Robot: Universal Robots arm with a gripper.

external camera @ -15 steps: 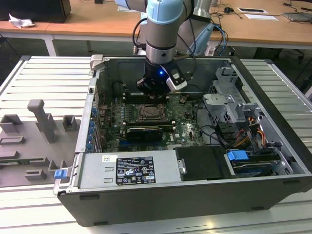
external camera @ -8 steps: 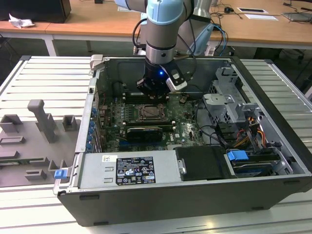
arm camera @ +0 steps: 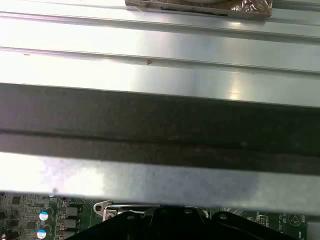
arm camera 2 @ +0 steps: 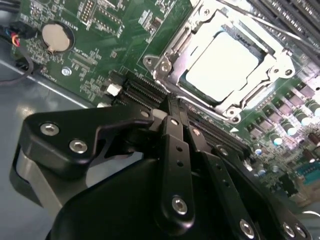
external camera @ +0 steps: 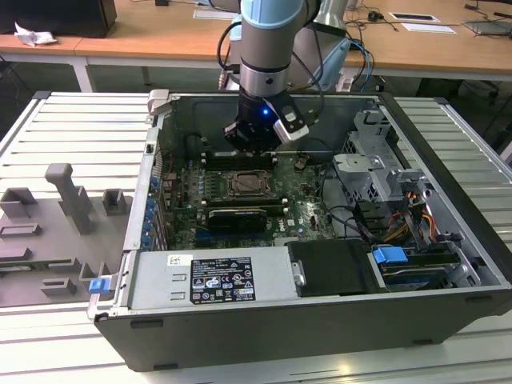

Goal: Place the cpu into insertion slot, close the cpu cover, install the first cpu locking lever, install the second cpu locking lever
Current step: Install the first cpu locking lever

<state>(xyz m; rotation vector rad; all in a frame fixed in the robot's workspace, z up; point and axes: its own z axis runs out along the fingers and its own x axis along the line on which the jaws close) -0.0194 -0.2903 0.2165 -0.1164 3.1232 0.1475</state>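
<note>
Wooden desks run along the back of the room, and in front of them a ridged metal table carries an open black computer case lying on its side. Inside it, a green motherboard faces up. One robot arm reaches down into the case from above, its black gripper hanging just over the board, near the far edge of the insertion slot.

In the second wrist view, the cpu sits flat in the insertion slot, its pale silvery face showing. The cpu cover appears to lie down around the chip as a silver frame, though glare makes this hard to confirm. The gripper's two black fingers are pressed together with nothing between them, close to the long black memory slots beside the socket. A round coin battery sits well apart on the board.
</note>
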